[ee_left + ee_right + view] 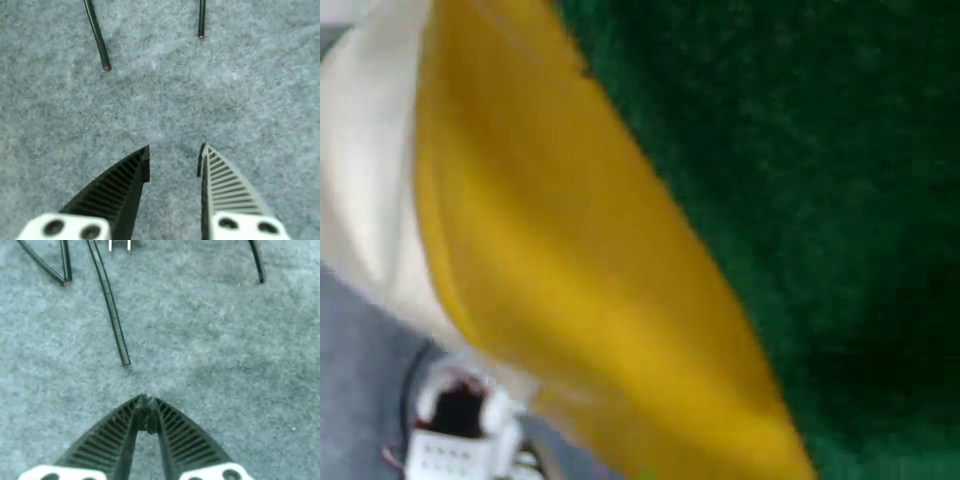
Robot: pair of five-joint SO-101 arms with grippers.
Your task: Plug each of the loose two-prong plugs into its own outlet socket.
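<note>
left claw [175, 150] hangs low over the grey felt tabletop [250, 90], jaws a moderate gap apart, holding nothing. two black cord ends [97, 35] lie on the felt beyond it, apart from each other. right claw [146, 400] sits over the felt with tips pressed together, empty. ahead of it lie loose black cords [111, 305]. at the far edge, two metal plug prongs [119, 245] point toward the claw. the high view is blurred: a broad yellow shape [580, 260], possibly something close to the lens, crosses a green surface [820, 150].

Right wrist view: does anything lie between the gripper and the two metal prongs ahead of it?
Yes: a black cable lies on the grey mat between the right gripper and the prongs, its cut end nearest the gripper.
</note>
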